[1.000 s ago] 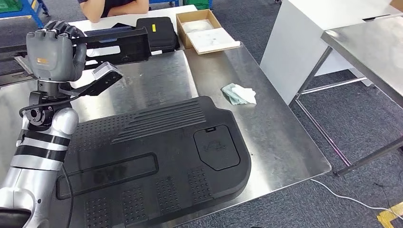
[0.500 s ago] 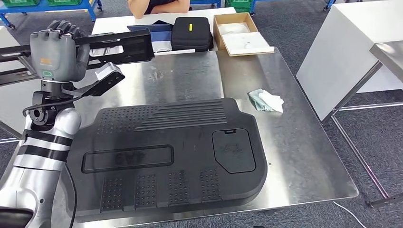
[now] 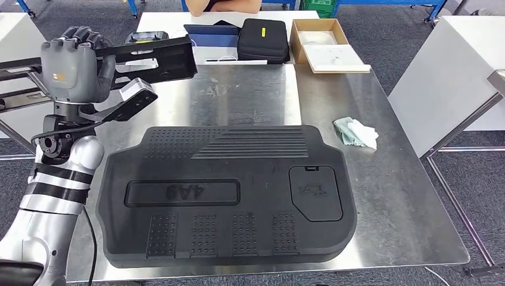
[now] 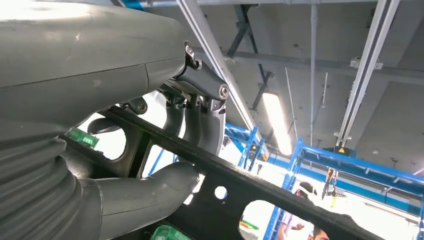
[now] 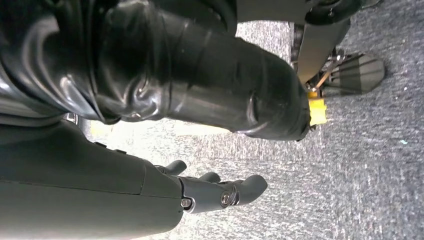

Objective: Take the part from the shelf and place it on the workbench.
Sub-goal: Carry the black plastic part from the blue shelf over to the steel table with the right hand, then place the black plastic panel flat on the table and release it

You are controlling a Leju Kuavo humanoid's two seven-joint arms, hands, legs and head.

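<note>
Head view first: the steel-topped workbench (image 3: 393, 196) has swung round to sit square in front of the robot. That is the camera turning with the body (everything in the scene has shifted together over the last second), not anything sliding on the table. I judge this to mean the robot has nearly finished facing the bench, so the carrying stage is ending and the set-down comes next.

Most of the near half of the bench is taken by a large black moulded plastic cover (image 3: 226, 196) with ribbed and dotted patches, lying flat. Beyond the far edge sit a black zipped case (image 3: 264, 39) and an open cardboard box (image 3: 326, 43), and a person's arms rest further back. A crumpled pale cloth (image 3: 355, 132) lies on the right side.

The task's thing, a long flat black plastic bracket with cut-out openings (image 3: 146, 59), is held in the air over the far-left corner, above the table and not touching it. Its long axis runs left to right, roughly level, and its free end points right.

The left hand (image 3: 72, 70) has its fingers wrapped over the bracket and the thumb underneath; the left wrist view shows the bracket (image 4: 260, 192) clamped between them.

The right hand (image 5: 220, 192) hangs over grey carpet, its fingers loosely apart and holding nothing.
</note>
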